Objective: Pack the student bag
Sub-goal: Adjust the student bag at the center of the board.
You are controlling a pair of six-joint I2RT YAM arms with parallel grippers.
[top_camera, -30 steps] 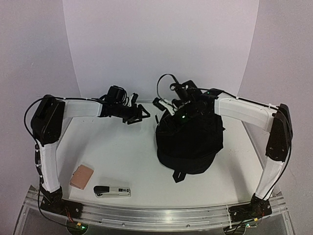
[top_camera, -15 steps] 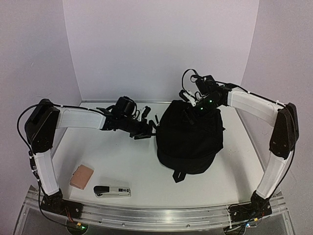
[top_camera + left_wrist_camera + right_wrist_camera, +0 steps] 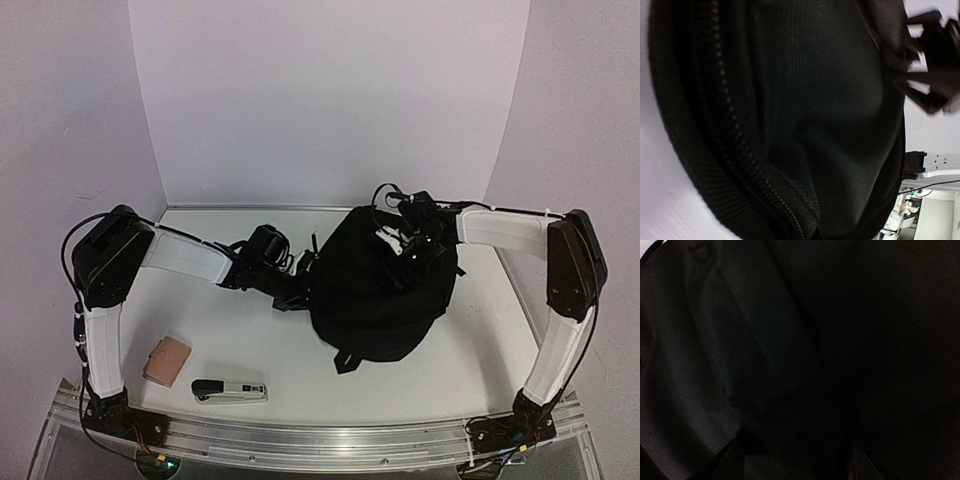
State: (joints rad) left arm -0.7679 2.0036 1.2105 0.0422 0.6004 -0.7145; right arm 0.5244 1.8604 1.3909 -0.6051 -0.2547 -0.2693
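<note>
1 student bag (image 3: pixel 375 305), left gripper (image 3: pixel 298 291) at its edge with jaws closed, right gripper (image 3: pixel 403 264) on it with jaws apart

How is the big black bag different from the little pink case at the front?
The student bag is far bigger than the pink case. The bag is black and lumpy; the case is pale pink and flat. The left gripper and right gripper are at the bag; nothing touches the case. Both rest on the white table.
</note>
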